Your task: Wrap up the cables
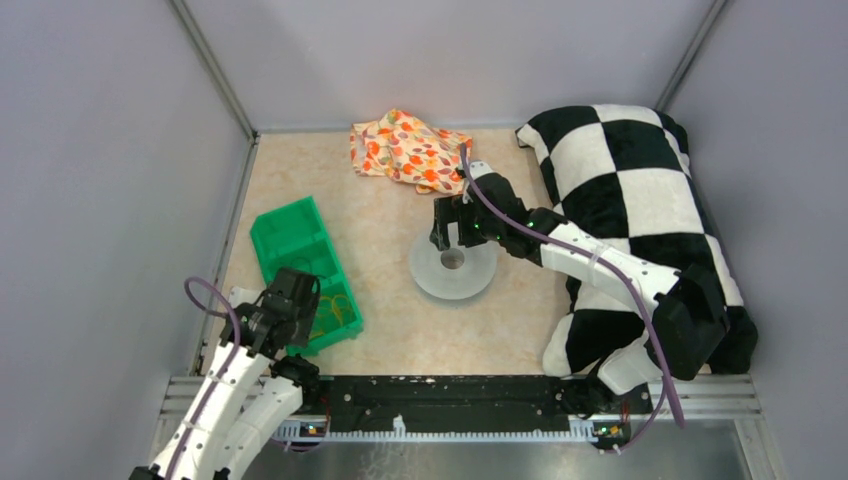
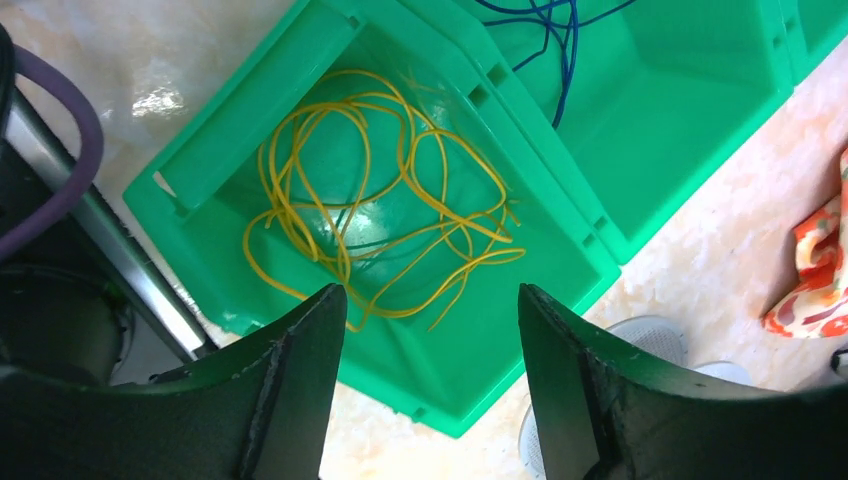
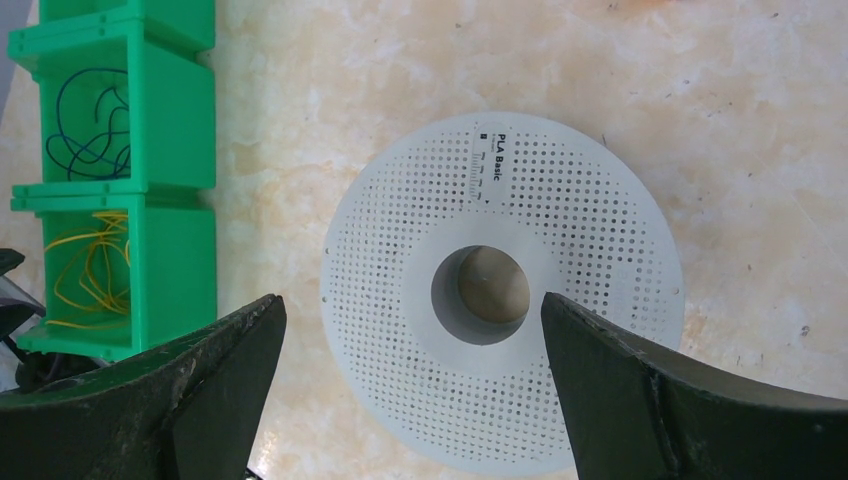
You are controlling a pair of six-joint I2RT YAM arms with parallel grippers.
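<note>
A floral cloth (image 1: 410, 150) lies near a black-and-white checkered cushion (image 1: 640, 190).

Left arm (image 1: 225, 395): white moulded link shells with black joint housings between them. Right arm (image 1: 590, 250): same build, white links, bulky black blocks at the joints.

A thick purple cord (image 1: 203, 291) loops off the left arm; a second purple cord (image 1: 472, 180) runs along the right arm.

Left gripper (image 2: 430, 300): two matte black wedge-shaped fingers (image 2: 290, 400), tapering to blunt tips, with a moulded ridge down each.

Right gripper (image 3: 410, 305): black tapered fingers (image 3: 680, 420) of the same shape, with pale scuffs and scratches along the edges.
</note>
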